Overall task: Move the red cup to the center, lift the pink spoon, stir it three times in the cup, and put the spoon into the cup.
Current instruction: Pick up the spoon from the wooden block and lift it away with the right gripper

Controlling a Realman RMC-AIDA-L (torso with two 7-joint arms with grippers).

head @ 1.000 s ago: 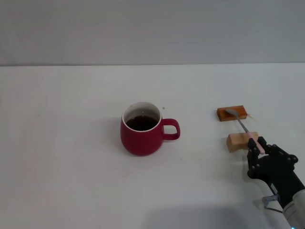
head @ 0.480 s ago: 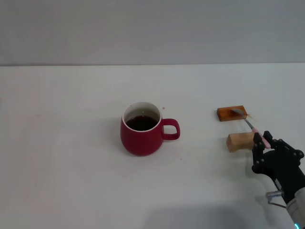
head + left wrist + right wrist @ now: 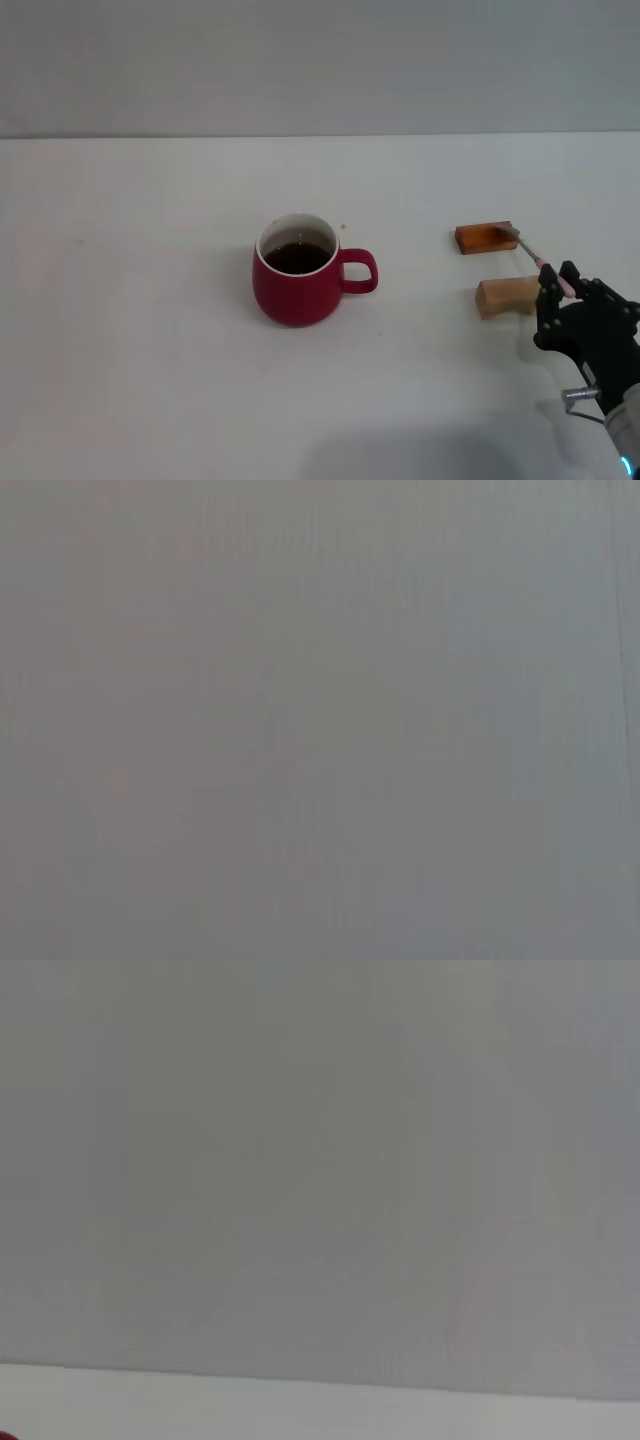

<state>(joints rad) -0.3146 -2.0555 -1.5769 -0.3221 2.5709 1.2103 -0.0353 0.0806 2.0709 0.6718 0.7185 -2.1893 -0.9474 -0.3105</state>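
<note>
The red cup (image 3: 297, 271) stands near the middle of the white table in the head view, handle to the right, with dark liquid inside. My right gripper (image 3: 558, 282) is at the right front, shut on the pink handle of the pink spoon (image 3: 530, 251). The spoon is lifted and tilted, its silver bowl over the right end of the orange-brown block (image 3: 485, 237). A sliver of the cup (image 3: 4, 1437) shows at the edge of the right wrist view. My left gripper is out of view; the left wrist view shows only plain grey.
A tan wooden block (image 3: 506, 295) lies just left of my right gripper, with the orange-brown block behind it. The white table (image 3: 150, 350) stretches out to the left and front. A grey wall stands behind the table.
My right gripper has moved right and up with the spoon. The spoon came off the tan block, and its bowl slid from the middle of the orange-brown block to its right end.
</note>
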